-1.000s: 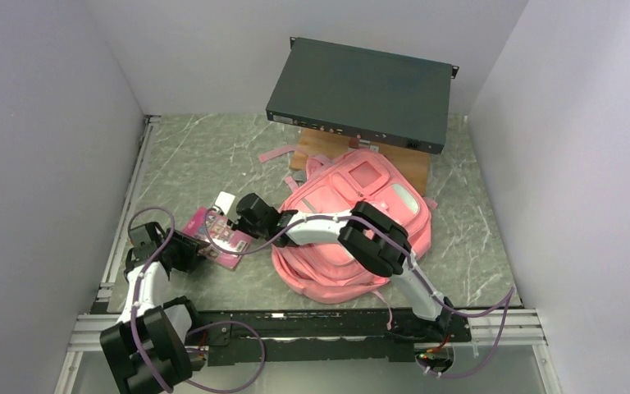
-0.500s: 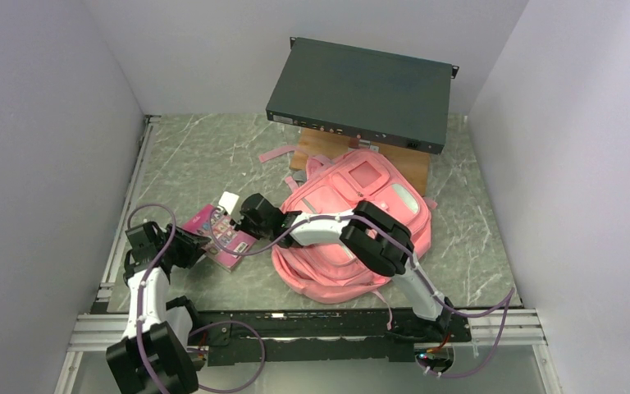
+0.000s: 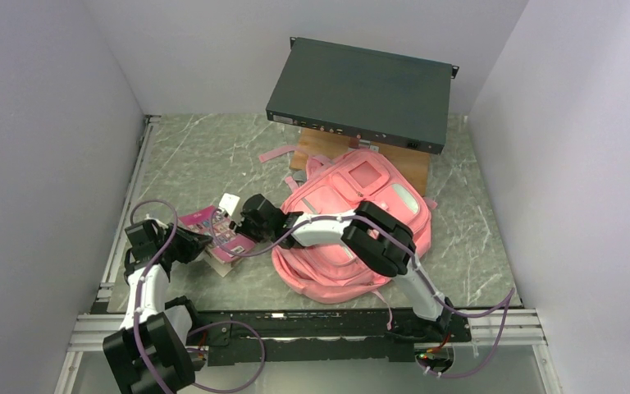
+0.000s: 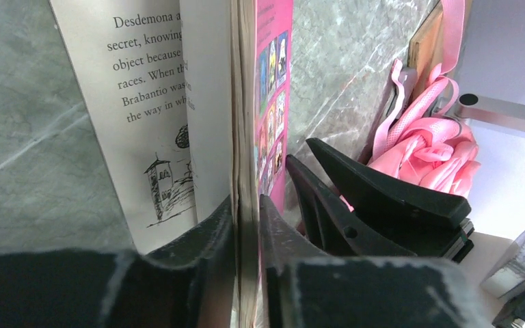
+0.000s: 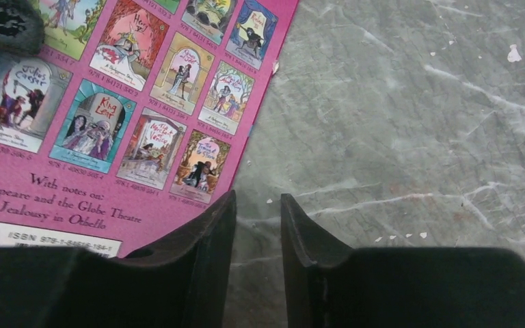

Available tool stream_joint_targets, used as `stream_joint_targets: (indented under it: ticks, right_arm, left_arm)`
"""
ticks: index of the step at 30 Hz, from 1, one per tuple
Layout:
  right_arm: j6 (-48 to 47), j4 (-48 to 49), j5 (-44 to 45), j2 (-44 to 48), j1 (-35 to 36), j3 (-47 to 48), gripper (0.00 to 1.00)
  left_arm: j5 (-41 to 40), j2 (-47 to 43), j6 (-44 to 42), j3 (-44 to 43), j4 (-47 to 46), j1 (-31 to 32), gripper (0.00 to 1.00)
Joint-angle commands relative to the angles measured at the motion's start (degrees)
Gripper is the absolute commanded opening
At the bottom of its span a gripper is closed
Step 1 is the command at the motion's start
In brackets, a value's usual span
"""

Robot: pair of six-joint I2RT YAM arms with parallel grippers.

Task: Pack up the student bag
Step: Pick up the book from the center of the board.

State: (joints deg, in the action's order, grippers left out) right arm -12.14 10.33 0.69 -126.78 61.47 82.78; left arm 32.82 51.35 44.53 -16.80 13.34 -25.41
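Student bag (image 3: pixel 367 176): one; book (image 3: pixel 207 220): one.

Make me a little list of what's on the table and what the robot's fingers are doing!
bag: pink student bag, lying on the table
book: pink cover, left of the bag, a page with words and a drawing showing
left fingers: shut on the book's edge
right fingers: a little apart, holding nothing, by the book's corner
at the back: dark flat box, behind the bag
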Motion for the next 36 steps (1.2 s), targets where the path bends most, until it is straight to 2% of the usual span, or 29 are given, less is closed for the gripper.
stream_joint_targets:
  ticks: [1,7,11,15,20,25,31,36]
  right_arm:
    - [1.4,-0.1,-3.9,4.4,1.6,-1.9,0.38]
    - [0.1,-0.9,0.2,12.2,1.8,-6.4,0.54]
    - [-1.4,-0.2,-0.4,18.2,2.7,-11.8,0.58]
    - [-5.4,6.8,-1.5,21.8,7.7,-19.6,0.65]
    - [-8.3,15.1,8.4,20.5,13.0,-23.1,0.69]
    - [-7.6,20.7,15.7,17.9,13.9,-24.4,0.69]
    - [-7.9,21.2,15.5,14.1,14.0,-22.0,0.67]
    - [-7.3,25.1,22.1,11.2,14.1,-20.5,0.64]
  left_arm:
    - [1.9,-0.9,-1.6,0.3,-1.3,0.1,0.17]
    - [2.1,-2.0,-2.8,-1.5,2.5,0.1,0.12]
    - [2.9,-3.5,-3.0,-2.5,5.1,0.1,0.14]
    - [2.7,-5.6,-2.8,-3.3,7.2,0.1,0.16]
    - [2.7,-7.1,-2.7,-4.4,8.8,0.1,0.17]
    - [3.3,-7.8,-2.1,-4.7,8.9,0.1,0.17]
    - [3.8,-8.0,-0.9,-3.5,7.5,0.1,0.17]
    - [3.7,-7.5,-1.7,-4.1,8.1,0.1,0.16]
